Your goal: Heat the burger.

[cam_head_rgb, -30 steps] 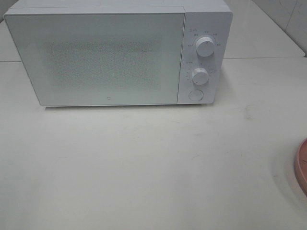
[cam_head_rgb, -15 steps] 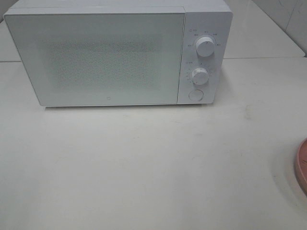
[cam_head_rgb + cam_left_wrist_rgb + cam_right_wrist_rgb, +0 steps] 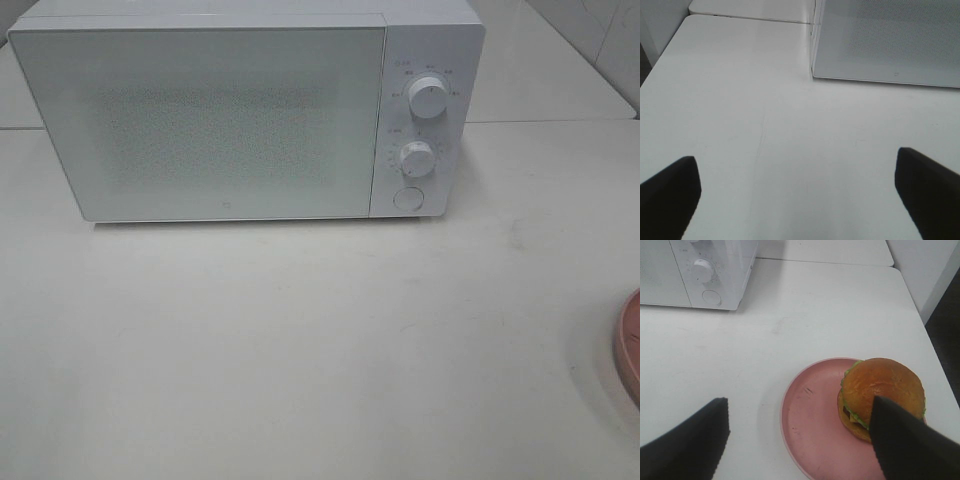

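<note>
The burger (image 3: 883,390), with a golden-brown bun and a green lettuce frill, sits on a round pink plate (image 3: 812,427) in the right wrist view. My right gripper (image 3: 800,440) hovers over the plate, open, one dark finger (image 3: 905,445) covering part of the burger. In the exterior high view only the plate's rim (image 3: 629,345) shows at the right edge; the burger and both arms are out of that view. My left gripper (image 3: 800,192) is open over bare table, nothing between its fingers.
A white microwave (image 3: 250,110) with its door shut stands at the back of the white table (image 3: 300,350); two knobs (image 3: 428,97) and a round button (image 3: 407,198) are on its right panel. The table's right edge (image 3: 925,325) is close to the plate.
</note>
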